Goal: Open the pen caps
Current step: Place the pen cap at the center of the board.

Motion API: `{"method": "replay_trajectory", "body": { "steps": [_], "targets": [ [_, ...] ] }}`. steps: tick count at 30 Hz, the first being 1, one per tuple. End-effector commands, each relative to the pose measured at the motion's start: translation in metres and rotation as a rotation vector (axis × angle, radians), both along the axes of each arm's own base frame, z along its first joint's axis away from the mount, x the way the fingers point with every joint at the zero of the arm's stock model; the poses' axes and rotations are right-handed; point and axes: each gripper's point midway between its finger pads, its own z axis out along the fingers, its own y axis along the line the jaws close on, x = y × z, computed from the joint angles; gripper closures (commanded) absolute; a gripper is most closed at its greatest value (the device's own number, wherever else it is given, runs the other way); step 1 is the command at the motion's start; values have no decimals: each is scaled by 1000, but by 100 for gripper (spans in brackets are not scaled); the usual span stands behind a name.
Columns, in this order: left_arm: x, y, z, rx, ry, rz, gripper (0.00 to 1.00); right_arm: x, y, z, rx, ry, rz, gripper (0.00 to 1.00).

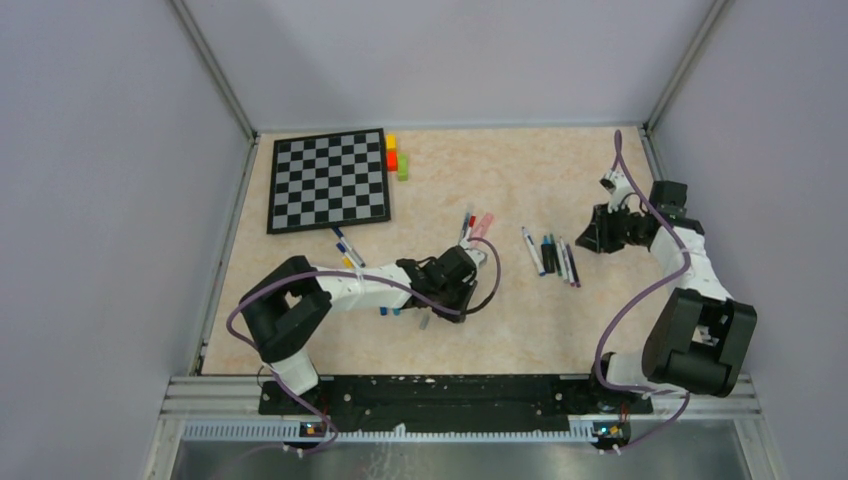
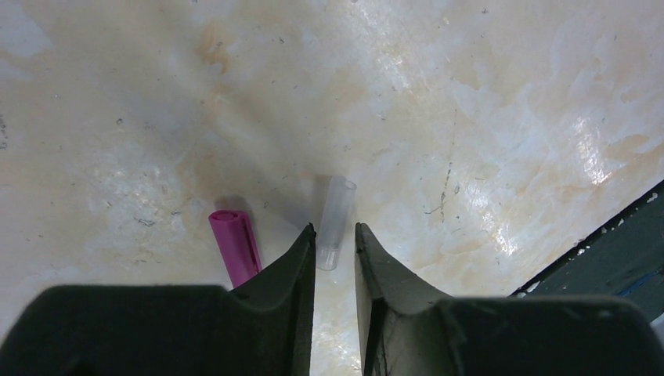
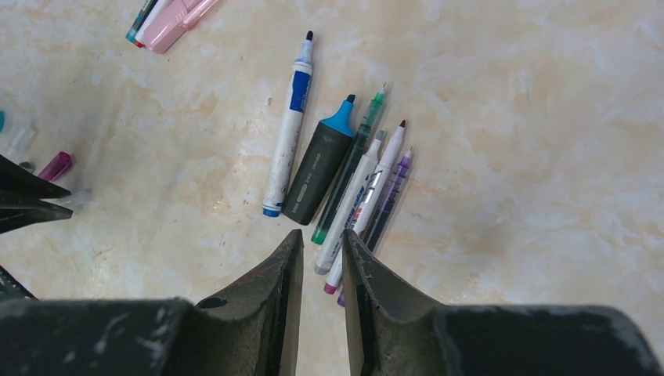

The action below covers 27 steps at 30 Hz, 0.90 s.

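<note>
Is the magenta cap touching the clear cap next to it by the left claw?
Apart. The left wrist view shows a strip of bare table between the magenta cap and the clear cap.

Top view, dial centred on middle of table [image 1: 520,330]. Blocked at 10 to 11 o'clock by chessboard [image 1: 328,180], blocks [image 1: 396,157] just beside its far right corner. Open from 12 to 1 o'clock, up to the far wall. Barred from 9 o'clock to centre by left arm [image 1: 360,285], with pink highlighter [image 1: 482,224] just beyond its wrist. Narrow bare lane between wrist and row of pens [image 1: 550,255] at 3 o'clock; right gripper [image 1: 590,238] just beside that row's outer side. Open at 5 o'clock, toward the near edge. Left wrist view: crowded at left gripper [image 2: 335,235] by clear cap [image 2: 334,222] at 12 o'clock and magenta cap [image 2: 235,244] at 10; bare beyond
</note>
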Motion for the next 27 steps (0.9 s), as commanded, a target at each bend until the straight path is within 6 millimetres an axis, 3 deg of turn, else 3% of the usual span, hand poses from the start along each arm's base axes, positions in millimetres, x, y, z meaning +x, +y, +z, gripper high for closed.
{"method": "replay_trajectory", "body": {
  "steps": [1,10,18,24,27],
  "targets": [
    [10,-8,12,-3,-41,7,72,1,0,15,4,-70,16,76],
    [17,-12,37,-45,-91,13,70,-1,2,21,6,-95,30,76],
    [26,-10,82,-156,-217,27,68,-5,10,38,18,-169,64,76],
    [39,3,126,-218,-378,61,54,-10,18,57,25,-256,100,76],
    [48,13,148,-238,-474,81,42,-14,22,69,28,-317,118,76]
  ]
}}
